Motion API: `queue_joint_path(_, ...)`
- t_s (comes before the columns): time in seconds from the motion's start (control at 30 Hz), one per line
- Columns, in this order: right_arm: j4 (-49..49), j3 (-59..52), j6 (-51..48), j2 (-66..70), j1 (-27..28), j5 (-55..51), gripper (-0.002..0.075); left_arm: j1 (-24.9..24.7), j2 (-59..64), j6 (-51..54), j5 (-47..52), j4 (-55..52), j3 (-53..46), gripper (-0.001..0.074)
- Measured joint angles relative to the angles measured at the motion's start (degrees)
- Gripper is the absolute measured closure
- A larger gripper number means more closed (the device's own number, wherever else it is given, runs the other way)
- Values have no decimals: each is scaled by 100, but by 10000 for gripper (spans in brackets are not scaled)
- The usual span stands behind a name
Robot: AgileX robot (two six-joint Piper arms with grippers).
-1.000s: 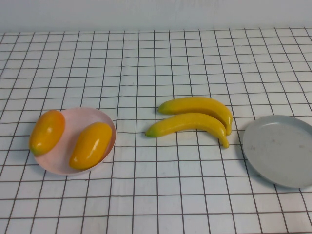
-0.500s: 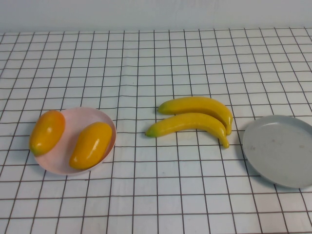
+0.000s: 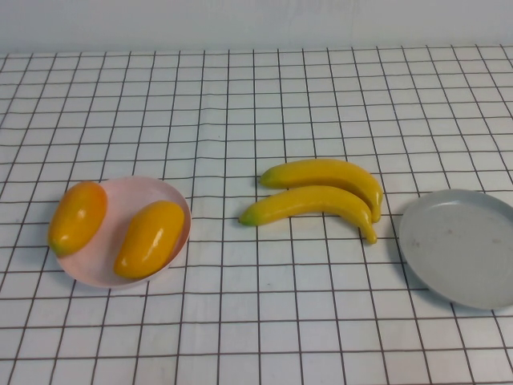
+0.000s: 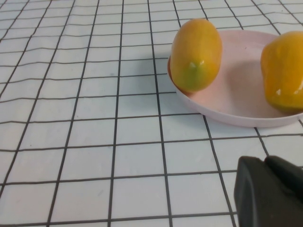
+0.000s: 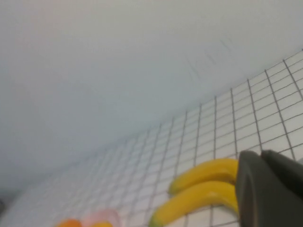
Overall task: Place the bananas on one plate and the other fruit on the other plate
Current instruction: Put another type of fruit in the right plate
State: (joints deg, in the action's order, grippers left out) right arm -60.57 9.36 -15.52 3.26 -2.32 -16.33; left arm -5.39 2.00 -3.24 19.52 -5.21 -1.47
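Two bananas (image 3: 329, 172) (image 3: 309, 202) lie side by side on the cloth at mid-table, between the plates. The grey-blue plate (image 3: 465, 245) at the right holds nothing. The pink plate (image 3: 120, 200) at the left holds two orange-yellow mango-like fruits (image 3: 78, 216) (image 3: 150, 238); one leans over its left rim. Neither gripper shows in the high view. In the left wrist view, my left gripper (image 4: 264, 163) is shut and empty, near the pink plate (image 4: 236, 90) and its fruits (image 4: 195, 54). In the right wrist view, my right gripper (image 5: 260, 156) is shut and empty, raised, with the bananas (image 5: 203, 175) beyond it.
A white cloth with a black grid (image 3: 256, 321) covers the table. A pale wall (image 3: 256, 24) runs along the far edge.
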Motion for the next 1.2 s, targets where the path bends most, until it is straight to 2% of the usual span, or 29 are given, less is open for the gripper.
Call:
queue_joint_path(0.2,2701,2100,-207,2159,0,-1785,741,0,-9,-10,0,0,0,738)
queue_joint_path(0.3,3601,3155,-433,3342,0,-2813,741,0,-9,-10,0,0,0,738)
queue_joint_path(0.4,3873,3948,-1188,4474,0,-3673,741,0,-9,-10,0,0,0,738)
queue_joint_path(0.53,3691,4827,-2225,6025,-102,-4643,741,0,-9,-10,0,0,0,738)
queue_joint_path(0.83,4664,6695,-2568,8740,-1364,-5223,730,0,-9,-10,9,-13,0,738)
queue_joint_path(0.93,4879,7380,-2568,9566,-1690,-5295,673,0,-9,-10,9,-13,0,738)
queue_joint_path(1.0,4916,7810,-2568,10021,-1807,-5323,603,0,-9,-10,9,-13,0,738)
queue_joint_path(1.13,4927,8695,-2568,10814,-1913,-5336,404,0,-9,-10,9,-13,0,738)
queue_joint_path(1.2,4929,9068,-2610,11118,-1936,-5336,343,0,-9,-10,9,-13,0,738)
